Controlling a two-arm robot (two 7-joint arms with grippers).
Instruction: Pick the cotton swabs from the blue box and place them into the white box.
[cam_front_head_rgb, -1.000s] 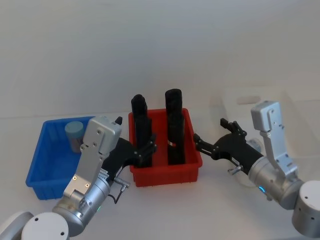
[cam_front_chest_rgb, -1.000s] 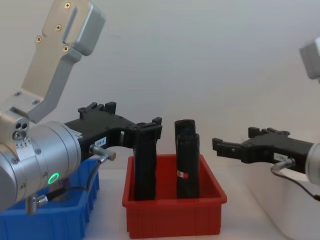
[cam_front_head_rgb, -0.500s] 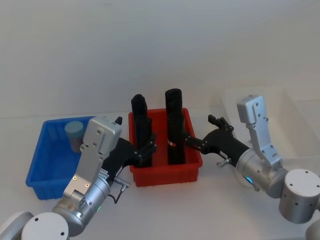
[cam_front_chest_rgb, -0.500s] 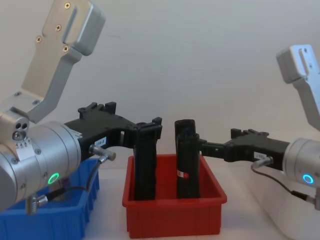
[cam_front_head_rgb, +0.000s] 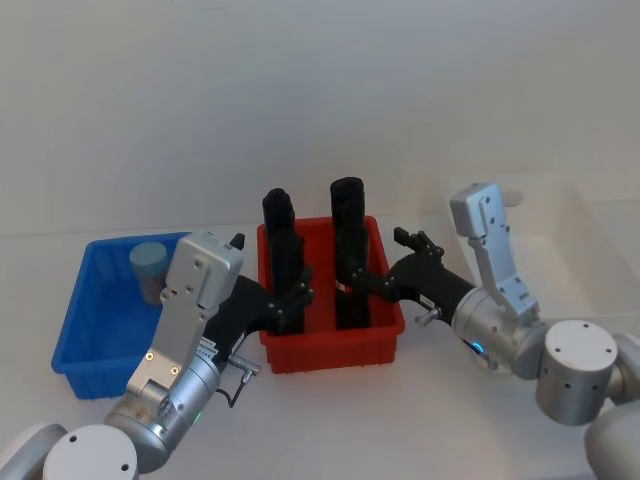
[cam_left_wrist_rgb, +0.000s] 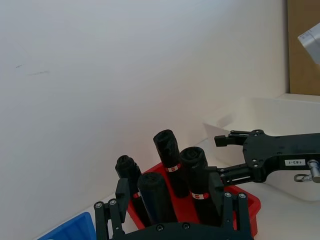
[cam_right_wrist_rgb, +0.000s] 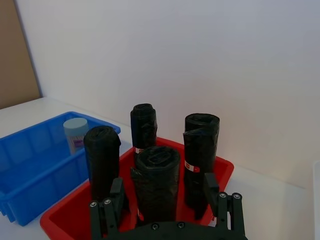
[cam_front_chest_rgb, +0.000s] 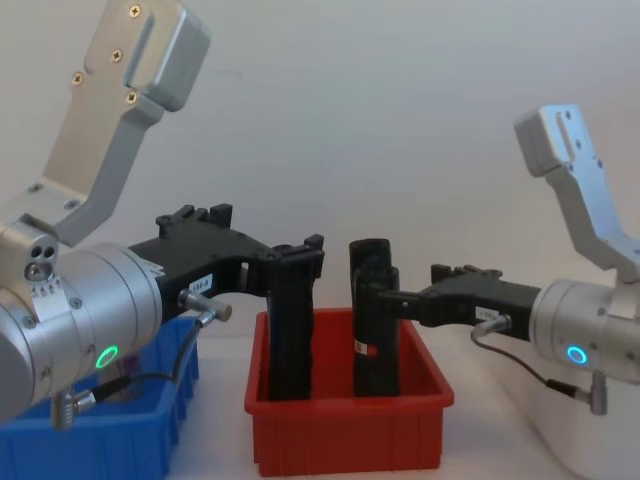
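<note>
Bright blue plastic marks the blue box (cam_front_head_rgb: 100, 320) at the robot's left on the pale bench (cam_front_head_rgb: 330, 420), and one jar of cotton swabs (cam_front_head_rgb: 148, 268) with a pale blue top stands upright in its far part, well apart from either hand. The right wrist view shows that same jar (cam_right_wrist_rgb: 75, 134) inside the blue box (cam_right_wrist_rgb: 35, 165), beyond the red bin (cam_right_wrist_rgb: 220, 172). In the middle sits the red bin (cam_front_head_rgb: 330, 348), just beside the blue box, holding four tall black rolls (cam_front_head_rgb: 348, 255) that stand upright. The white box (cam_front_head_rgb: 560, 230) is at the robot's right, beyond the right arm. The left hand (cam_front_head_rgb: 290, 305) reaches forward over the left side of the red bin, its fingers spread open with the nearest black roll (cam_front_chest_rgb: 290, 325) between them; whether they touch it cannot be told. The right hand (cam_front_head_rgb: 368, 283) comes in from the right over the red bin's right side, fingers parted around the nearer right-hand roll (cam_right_wrist_rgb: 156, 180), which the right wrist view shows between its two open fingers (cam_right_wrist_rgb: 116, 192) without a clear grip. From the chest view the right hand (cam_front_chest_rgb: 385, 298) sits level with the upper half of the rolls.
</note>
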